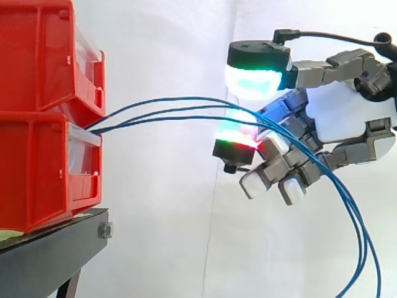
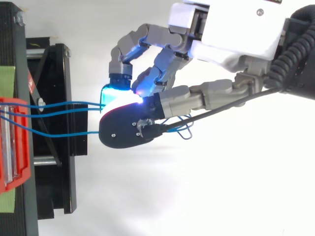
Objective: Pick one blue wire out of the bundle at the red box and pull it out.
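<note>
Three blue wires (image 1: 161, 108) leave the gap between the stacked red boxes (image 1: 43, 118) and arc right to my hand (image 1: 347, 118). They run through the space between the thumb pad (image 1: 254, 77) above and a glowing finger pad (image 1: 237, 141) below. The two pads stand visibly apart, with no wire pinched between them. The other fingers (image 1: 276, 177) are curled beneath. Past the hand, the wires drop slack toward the lower right (image 1: 360, 230). From above, two wires (image 2: 69, 107) reach the cyan pad (image 2: 112, 93), and the third (image 2: 64, 132) runs under the thumb (image 2: 128, 130).
The red boxes rest on a black stand (image 1: 56, 248) at the left, with a white curtain behind. In the top view the box's front edge (image 2: 15, 142) and the stand's frame (image 2: 59, 162) lie left of the hand.
</note>
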### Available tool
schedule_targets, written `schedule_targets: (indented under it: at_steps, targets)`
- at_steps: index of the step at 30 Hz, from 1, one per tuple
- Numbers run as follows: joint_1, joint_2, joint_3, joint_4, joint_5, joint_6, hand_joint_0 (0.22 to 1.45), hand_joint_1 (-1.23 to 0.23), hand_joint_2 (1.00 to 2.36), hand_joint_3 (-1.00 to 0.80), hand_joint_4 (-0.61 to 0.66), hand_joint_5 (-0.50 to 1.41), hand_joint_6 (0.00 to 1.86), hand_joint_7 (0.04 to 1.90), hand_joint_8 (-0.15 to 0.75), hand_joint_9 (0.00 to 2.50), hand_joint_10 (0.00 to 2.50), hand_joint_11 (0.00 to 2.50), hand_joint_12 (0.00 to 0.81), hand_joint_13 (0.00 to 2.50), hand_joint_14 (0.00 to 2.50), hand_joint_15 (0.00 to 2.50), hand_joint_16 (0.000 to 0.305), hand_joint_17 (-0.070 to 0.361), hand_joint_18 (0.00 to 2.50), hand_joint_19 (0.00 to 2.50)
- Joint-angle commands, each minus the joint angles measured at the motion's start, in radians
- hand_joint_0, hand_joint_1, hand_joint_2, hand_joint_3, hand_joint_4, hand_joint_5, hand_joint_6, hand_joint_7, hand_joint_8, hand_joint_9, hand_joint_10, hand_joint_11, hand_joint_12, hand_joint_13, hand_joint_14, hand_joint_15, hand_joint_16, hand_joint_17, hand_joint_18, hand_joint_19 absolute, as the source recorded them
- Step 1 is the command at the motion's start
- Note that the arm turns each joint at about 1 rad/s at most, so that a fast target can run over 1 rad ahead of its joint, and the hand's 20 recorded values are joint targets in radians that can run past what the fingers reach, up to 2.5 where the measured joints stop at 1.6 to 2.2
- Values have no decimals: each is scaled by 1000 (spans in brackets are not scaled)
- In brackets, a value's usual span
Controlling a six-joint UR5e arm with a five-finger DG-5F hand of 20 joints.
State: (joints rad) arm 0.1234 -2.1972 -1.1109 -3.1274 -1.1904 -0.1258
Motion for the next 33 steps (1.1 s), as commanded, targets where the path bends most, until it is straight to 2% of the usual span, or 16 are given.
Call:
schedule_targets:
  at_steps: [1, 22, 33]
  targets:
    - [-1, 1, 0, 1, 0, 0, 581, -682, 1013, -269, 352, -139, 850, 1028, 458, 1143, 12, 753, 452, 926, 12, 478, 57, 128, 972, 614]
    - [-1, 4, 5, 1, 2, 0, 591, -773, 1012, -204, 354, -143, 877, 1023, 463, 1147, 12, 773, 463, 948, 12, 476, 59, 132, 1010, 585]
    - [1, 5, 5, 0, 2, 0, 614, -850, 1014, -209, 293, -158, 898, 1006, 438, 1085, 13, 800, 444, 913, 15, 488, 54, 123, 966, 591]
